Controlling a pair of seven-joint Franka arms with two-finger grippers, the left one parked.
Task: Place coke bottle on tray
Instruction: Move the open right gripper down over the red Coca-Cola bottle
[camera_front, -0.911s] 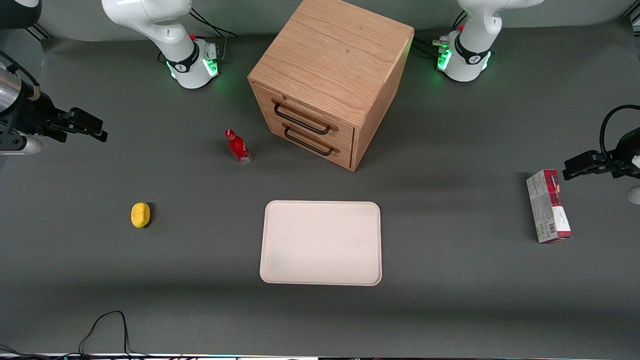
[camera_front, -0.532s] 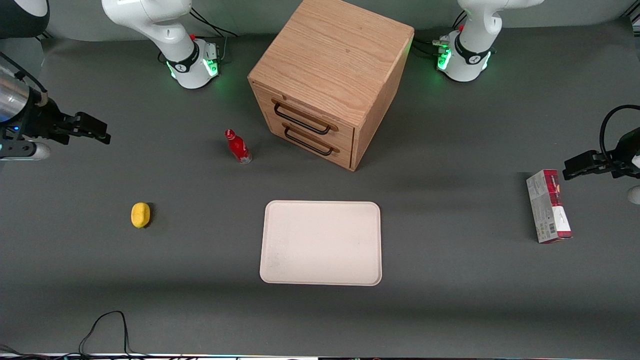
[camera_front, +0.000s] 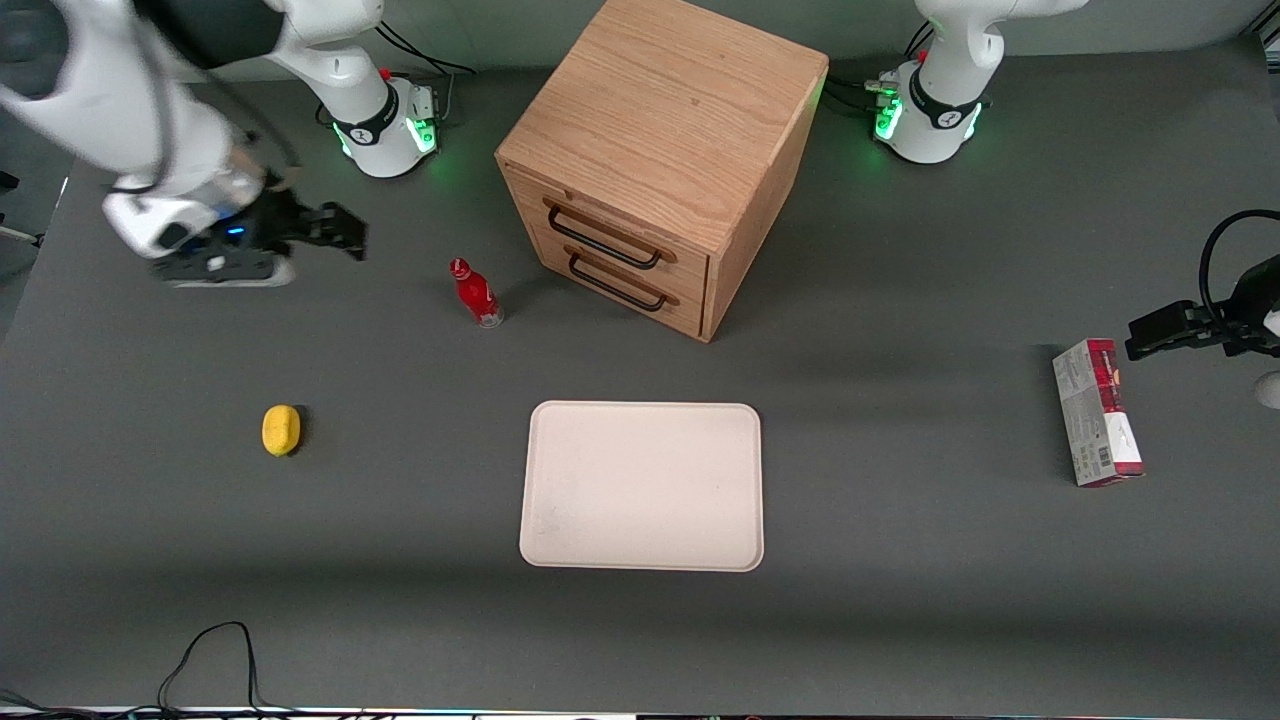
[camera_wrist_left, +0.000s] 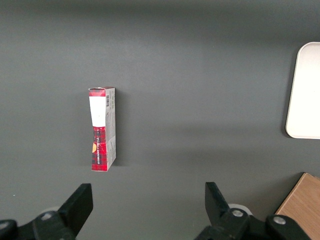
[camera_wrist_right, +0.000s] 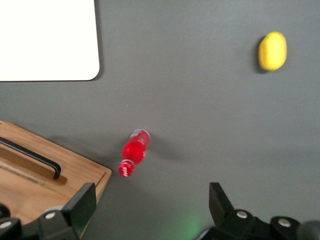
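Note:
The coke bottle (camera_front: 477, 294) is a small red bottle with a red cap. It stands upright on the dark table beside the drawer fronts of the wooden cabinet (camera_front: 660, 160), and it shows in the right wrist view (camera_wrist_right: 133, 152). The cream tray (camera_front: 642, 486) lies flat, nearer the front camera than the cabinet; a corner of it shows in the right wrist view (camera_wrist_right: 47, 40). My right gripper (camera_front: 340, 232) hovers above the table, sideways from the bottle toward the working arm's end. Its fingers (camera_wrist_right: 82, 205) are spread wide and hold nothing.
A yellow sponge-like lump (camera_front: 281, 430) lies toward the working arm's end, nearer the front camera than the bottle. A red-and-grey carton (camera_front: 1097, 412) lies toward the parked arm's end. A black cable (camera_front: 205, 660) loops at the table's front edge.
My right gripper has swung in from the table's edge toward the bottle and a little farther from the front camera. The bottle and tray have not moved.

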